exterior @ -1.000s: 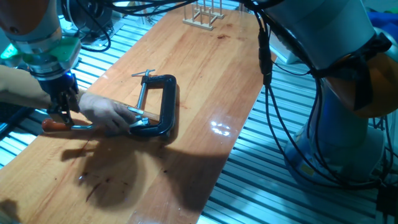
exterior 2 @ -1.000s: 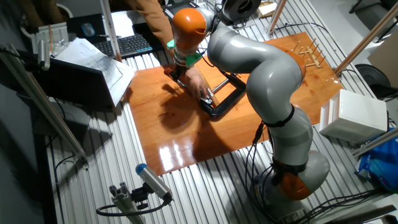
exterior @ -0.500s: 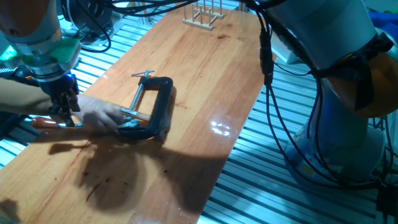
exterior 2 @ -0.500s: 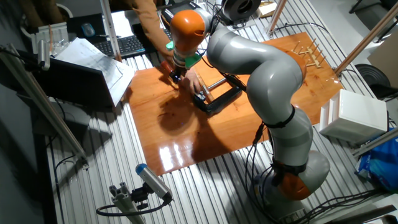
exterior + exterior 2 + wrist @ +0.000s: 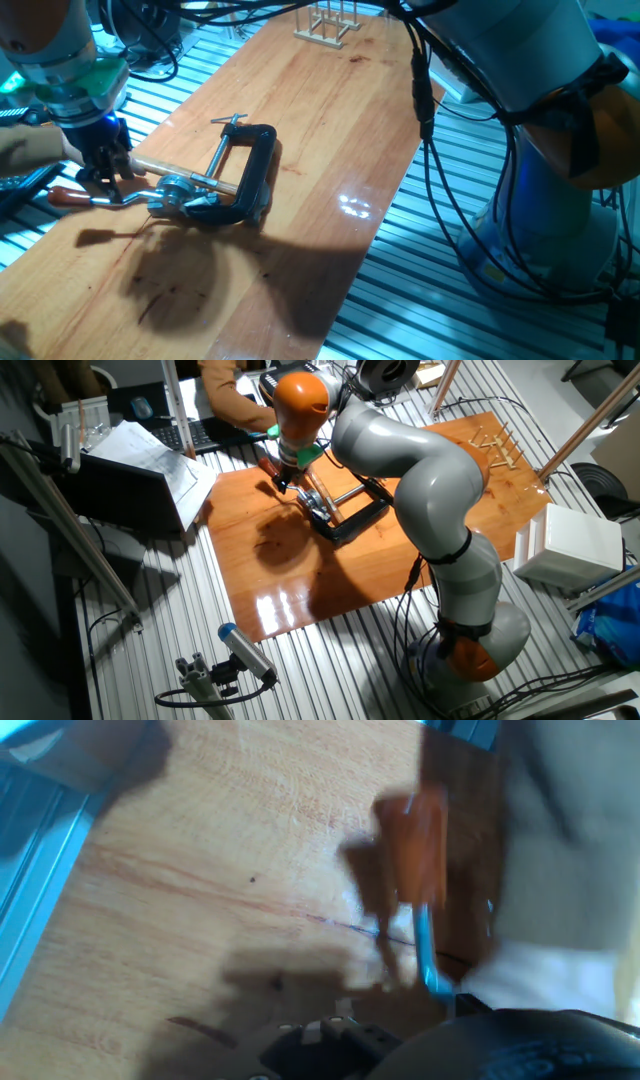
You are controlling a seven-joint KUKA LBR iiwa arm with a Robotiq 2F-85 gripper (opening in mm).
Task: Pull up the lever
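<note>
1. Slatted aluminium framing surrounds the long varnished wooden tabletop (image 5: 330, 120); a small pale wooden rack (image 5: 328, 22) stands at its far end, and a laptop and papers sit off to one side in the other fixed view.

2. My end effector (image 5: 100, 180) hangs low over the near-left corner of the tabletop, its dark fingers pointing down at the lever.

3. The lever (image 5: 105, 198) is a thin bent silver metal crank arm with a dark red-brown rounded wooden knob (image 5: 62, 197) at its free end. It is held up clear of the wood, running from the knob at the tabletop's left edge to a small silver hub (image 5: 175, 195).

4. That hub sits against the lower jaw of a black cast C-clamp (image 5: 250, 180), which lies on its side with its threaded screw rod (image 5: 218, 150) alongside. A pale wooden handle (image 5: 185, 174) crosses just behind the hub.

5. My fingers straddle the thin arm just beside the knob, but the fixed views are too small and the hand view too blurred to settle it: I cannot tell how far open they are or whether they actually grip the arm.

6. In the hand view the knob (image 5: 418, 845) shows as an orange blur with the bright arm (image 5: 428, 955) leading back towards me.

7. I judge the lever stiff and light, its metal smooth and likely slippery. The best hold is close to the knob, where leverage is greatest and the knob stops my fingers sliding off. The clamp looks loose, so it may shift as I pull.
</note>
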